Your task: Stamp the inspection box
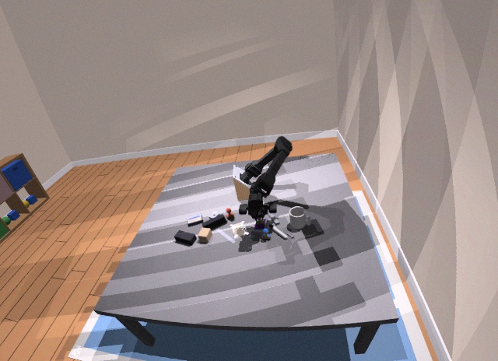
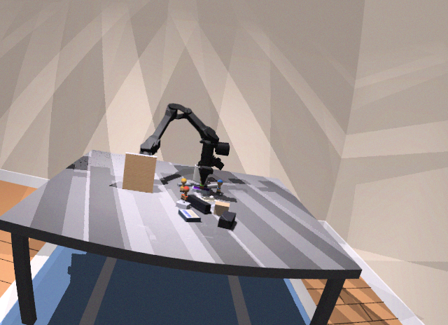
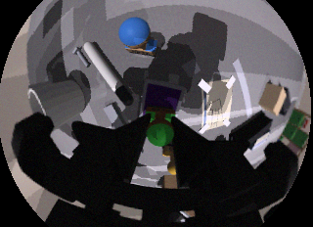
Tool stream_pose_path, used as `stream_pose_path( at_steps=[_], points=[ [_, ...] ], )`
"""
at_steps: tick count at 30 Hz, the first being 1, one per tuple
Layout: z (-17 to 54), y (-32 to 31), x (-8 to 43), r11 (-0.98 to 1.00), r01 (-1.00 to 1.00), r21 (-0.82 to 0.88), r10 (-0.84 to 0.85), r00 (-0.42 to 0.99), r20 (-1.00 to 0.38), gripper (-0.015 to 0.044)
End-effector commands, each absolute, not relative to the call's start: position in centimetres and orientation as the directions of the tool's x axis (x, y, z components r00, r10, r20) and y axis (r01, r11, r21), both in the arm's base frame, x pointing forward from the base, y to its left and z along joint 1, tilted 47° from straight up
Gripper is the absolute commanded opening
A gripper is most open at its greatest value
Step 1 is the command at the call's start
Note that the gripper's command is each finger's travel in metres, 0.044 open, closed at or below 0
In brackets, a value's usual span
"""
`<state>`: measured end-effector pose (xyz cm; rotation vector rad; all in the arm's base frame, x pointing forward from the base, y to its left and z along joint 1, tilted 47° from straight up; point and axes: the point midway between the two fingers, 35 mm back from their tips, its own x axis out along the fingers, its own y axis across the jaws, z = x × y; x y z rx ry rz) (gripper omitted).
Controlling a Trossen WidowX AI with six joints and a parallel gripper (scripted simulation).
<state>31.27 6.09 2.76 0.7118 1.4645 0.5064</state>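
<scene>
My gripper (image 3: 160,117) is shut on the green-knobbed stamp (image 3: 159,131) and holds it upright. The stamp is directly over the purple ink pad (image 3: 162,98), very close to it; I cannot tell whether it touches. In the top and exterior views the gripper (image 1: 260,219) (image 2: 202,182) points straight down at the pad (image 1: 259,225) (image 2: 199,187). The white card (image 3: 218,105) (image 1: 239,229) lies flat just beside the pad. A blue-knobbed stamp (image 3: 136,33) (image 1: 265,233) (image 2: 219,185) stands just beyond the pad. A red-knobbed stamp (image 1: 229,214) (image 2: 185,191) and an orange-knobbed stamp (image 2: 183,182) stand nearby.
A white mug (image 1: 297,217) (image 3: 59,100) and a silver cylinder (image 3: 105,70) are close to the pad. A tan block (image 1: 205,235), a black box (image 1: 184,237), a long black item (image 1: 214,221) and a blue-and-white item (image 1: 194,219) lie beyond the card. An upright board (image 2: 139,171) stands near the arm's base.
</scene>
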Motion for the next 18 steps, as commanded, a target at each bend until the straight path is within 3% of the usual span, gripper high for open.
stream_pose_path(
  at_steps=[1,18],
  points=[
    [2.74,6.25,31.31,0.698,0.112,0.707,0.705,0.064,-0.707,0.0],
    [2.68,6.33,31.31,0.698,0.112,0.707,0.705,0.064,-0.706,0.0]
  ],
)
